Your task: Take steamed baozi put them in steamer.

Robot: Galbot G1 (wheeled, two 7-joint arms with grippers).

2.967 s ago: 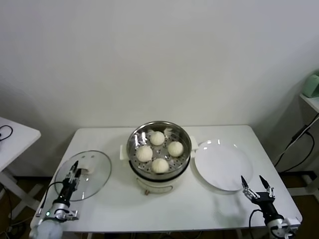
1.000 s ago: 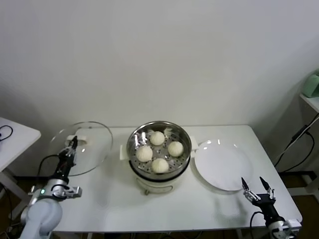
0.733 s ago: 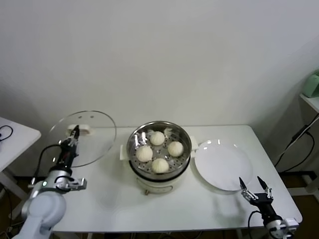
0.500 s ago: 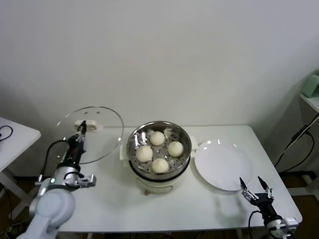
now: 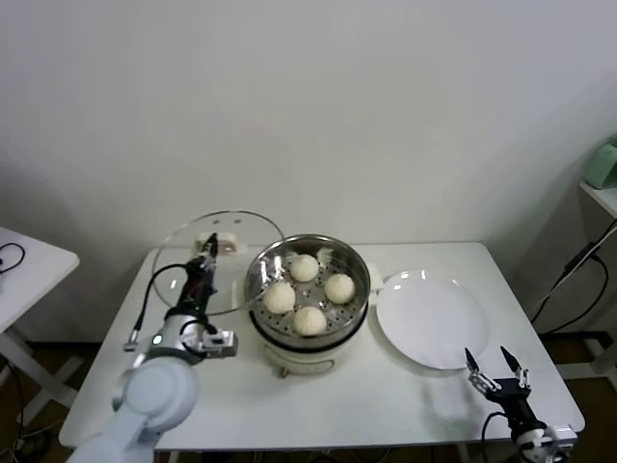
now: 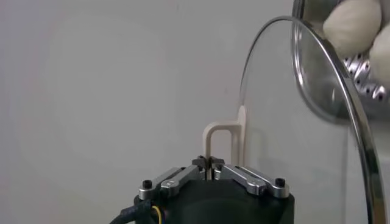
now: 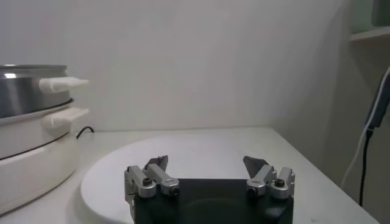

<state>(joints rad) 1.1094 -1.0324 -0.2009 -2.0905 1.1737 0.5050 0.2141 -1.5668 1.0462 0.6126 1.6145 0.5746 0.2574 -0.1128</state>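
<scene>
Several cream-white baozi (image 5: 305, 267) lie on the perforated tray inside the steel steamer (image 5: 254, 281) at the table's middle. My left gripper (image 5: 209, 247) is shut on the white handle (image 5: 220, 241) of the round glass lid (image 5: 243, 253). It holds the lid tilted in the air just left of the steamer, with the lid's edge over the steamer's left rim. The left wrist view shows the gripper (image 6: 209, 162) pinching the handle (image 6: 220, 135), the lid (image 6: 292, 122) and baozi (image 6: 351, 24) beyond. My right gripper (image 5: 495, 364) (image 7: 207, 163) is open and empty, low by the table's front right corner.
An empty white plate (image 5: 431, 318) (image 7: 201, 152) lies right of the steamer (image 7: 30, 91), just ahead of the right gripper. A small side table (image 5: 24, 256) stands at far left. A shelf with a green object (image 5: 605, 164) and a hanging cable (image 5: 569, 280) are at far right.
The left arm has lifted the glass lid off the table's left side and carried it rightward up to the steamer. The right arm has barely moved.
</scene>
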